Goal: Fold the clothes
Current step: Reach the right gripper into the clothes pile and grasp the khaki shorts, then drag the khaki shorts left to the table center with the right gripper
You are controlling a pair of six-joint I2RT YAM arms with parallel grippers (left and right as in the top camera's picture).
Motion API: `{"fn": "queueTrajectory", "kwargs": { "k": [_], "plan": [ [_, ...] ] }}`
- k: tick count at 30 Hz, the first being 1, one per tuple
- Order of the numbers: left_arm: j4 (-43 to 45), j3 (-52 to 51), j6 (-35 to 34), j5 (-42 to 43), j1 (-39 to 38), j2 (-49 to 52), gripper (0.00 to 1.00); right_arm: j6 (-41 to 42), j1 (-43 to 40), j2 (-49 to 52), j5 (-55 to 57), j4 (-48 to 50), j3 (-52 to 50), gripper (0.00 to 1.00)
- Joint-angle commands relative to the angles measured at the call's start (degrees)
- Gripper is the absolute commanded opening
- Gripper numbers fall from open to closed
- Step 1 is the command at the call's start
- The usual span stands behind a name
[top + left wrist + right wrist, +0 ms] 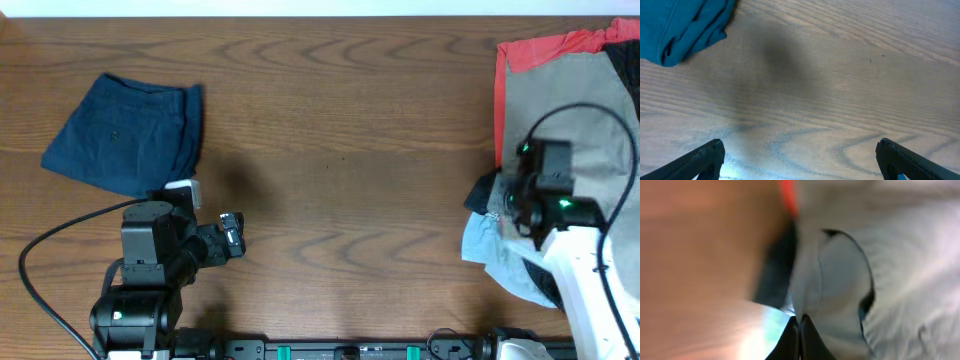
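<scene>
A folded dark blue garment [130,133] lies at the far left of the table; its corner shows in the left wrist view [682,27]. A heap of clothes lies at the right: a grey garment [565,110] on top, a red one [545,48] under it, a light blue one [485,245] at the front. My left gripper [232,237] is open and empty over bare wood [800,160]. My right gripper [505,200] sits at the heap's left edge, its fingers shut [800,325] on a fold of the grey garment [840,270].
The wooden table [340,150] stretches between the folded garment and the heap. A black cable [570,115] loops over the heap at the right. Another cable [45,250] curves by the left arm's base.
</scene>
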Motion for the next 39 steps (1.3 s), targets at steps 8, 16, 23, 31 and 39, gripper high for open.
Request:
{"fn": "queueTrajectory", "kwargs": {
  "k": [8, 16, 23, 31, 39],
  "plan": [
    [-0.61, 1.11, -0.55, 0.74, 0.11, 0.0, 0.98, -7.08, 3.08, -0.98, -23.52, 1.66, 2.47, 0.01],
    [-0.59, 1.11, -0.55, 0.74, 0.11, 0.0, 0.98, -4.94, 3.08, -1.25, -15.85, 6.01, 11.19, 0.01],
    [-0.61, 1.11, -0.55, 0.74, 0.11, 0.0, 0.98, -4.9, 5.9, -1.25, -26.51, 4.55, 20.22, 0.01],
    [-0.57, 1.11, -0.55, 0.74, 0.11, 0.0, 0.98, -3.98, 18.47, 2.36, -29.94, -2.49, 17.77, 0.01],
    [-0.48, 1.11, -0.55, 0.74, 0.11, 0.0, 0.98, 2.6, 30.84, 12.94, -29.55, 9.53, 15.76, 0.01]
  ]
}}
